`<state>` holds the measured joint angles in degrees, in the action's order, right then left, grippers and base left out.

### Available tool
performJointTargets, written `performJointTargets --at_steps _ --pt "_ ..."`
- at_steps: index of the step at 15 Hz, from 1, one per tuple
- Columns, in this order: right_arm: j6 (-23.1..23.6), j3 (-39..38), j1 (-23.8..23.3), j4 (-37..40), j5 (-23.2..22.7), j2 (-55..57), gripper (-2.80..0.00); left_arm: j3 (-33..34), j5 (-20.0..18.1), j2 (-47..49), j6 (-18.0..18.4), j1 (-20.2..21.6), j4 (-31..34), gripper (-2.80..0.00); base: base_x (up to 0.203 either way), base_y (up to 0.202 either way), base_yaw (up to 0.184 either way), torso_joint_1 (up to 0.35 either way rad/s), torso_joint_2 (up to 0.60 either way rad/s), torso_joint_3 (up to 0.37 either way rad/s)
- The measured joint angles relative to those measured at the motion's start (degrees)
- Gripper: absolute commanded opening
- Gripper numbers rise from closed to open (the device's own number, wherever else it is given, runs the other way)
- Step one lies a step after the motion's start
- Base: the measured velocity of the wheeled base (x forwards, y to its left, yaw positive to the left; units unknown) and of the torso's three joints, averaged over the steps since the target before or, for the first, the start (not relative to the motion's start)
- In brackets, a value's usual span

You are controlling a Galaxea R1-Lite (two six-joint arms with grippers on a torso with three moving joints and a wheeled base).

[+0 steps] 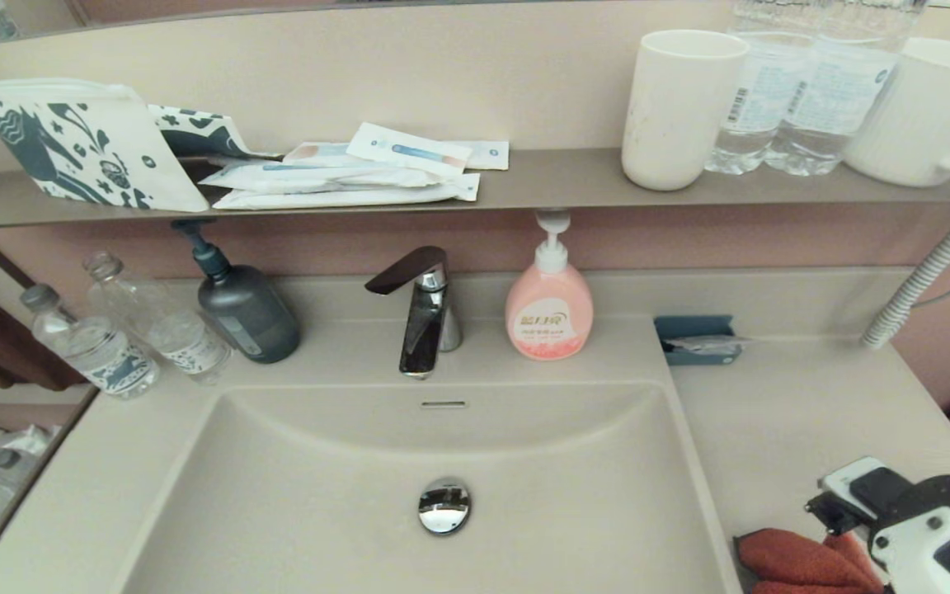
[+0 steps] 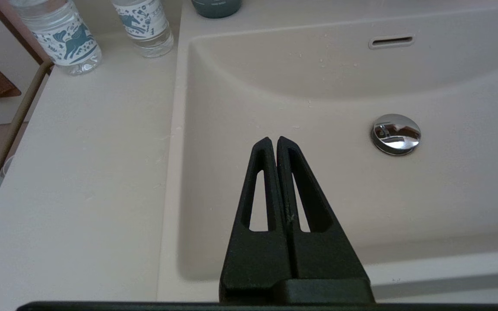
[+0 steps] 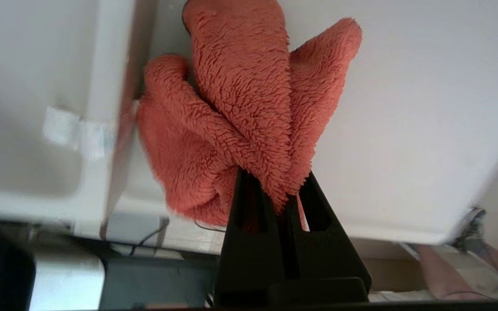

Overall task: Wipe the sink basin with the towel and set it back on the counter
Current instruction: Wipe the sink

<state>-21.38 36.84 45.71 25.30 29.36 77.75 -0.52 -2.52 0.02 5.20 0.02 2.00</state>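
The beige sink basin [image 1: 318,495] [image 2: 318,194] fills the front, with its chrome drain plug [image 1: 444,505] [image 2: 395,134] and overflow slot [image 1: 444,404]. The orange-red towel [image 1: 805,561] [image 3: 249,108] is bunched over the counter [image 1: 797,412] [image 3: 404,108], just right of the basin's rim at the front. My right gripper [image 3: 275,181] is shut on a fold of it; only the arm's wrist [image 1: 928,528] shows in the head view. My left gripper [image 2: 273,140] is shut on nothing above the basin's front left part.
A faucet [image 1: 421,309], a pink soap bottle [image 1: 549,309] and a dark pump bottle [image 1: 244,309] stand behind the basin. Water bottles [image 1: 96,346] are at the left, a blue holder [image 1: 698,338] at the right. A shelf [image 1: 557,186] above carries cups and packets.
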Motion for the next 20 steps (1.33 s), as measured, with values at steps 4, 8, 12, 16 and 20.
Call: performJointTargets --at_steps 4,8,12,16,20 --pt "0.22 -5.39 -5.0 -16.35 -4.04 6.5 -2.8 0.0 0.05 0.0 -0.03 -0.02 0.0 -2.8 0.0 0.0 0.0 0.0 0.0 0.0" --pt "4.45 -4.85 -14.0 -28.4 -7.47 13.2 -2.8 0.0 0.02 0.0 -0.03 0.0 -0.02 -2.8 0.0 0.0 0.0 0.0 0.0 0.0" --pt "10.88 -0.97 -25.07 -31.22 -10.64 16.53 -2.8 0.0 0.05 0.0 0.01 0.0 0.0 -2.8 0.0 0.0 0.0 0.0 0.0 0.0" --pt "16.55 1.53 -35.33 -31.41 -13.39 17.29 -2.8 0.0 0.03 0.0 -0.03 0.02 0.0 -2.8 0.0 0.0 0.0 0.0 0.0 0.0" --pt "22.57 2.93 -45.58 -31.41 -16.59 16.14 -2.8 0.0 0.02 0.0 -0.02 0.0 0.01 -2.8 0.0 0.0 0.0 0.0 0.0 0.0"
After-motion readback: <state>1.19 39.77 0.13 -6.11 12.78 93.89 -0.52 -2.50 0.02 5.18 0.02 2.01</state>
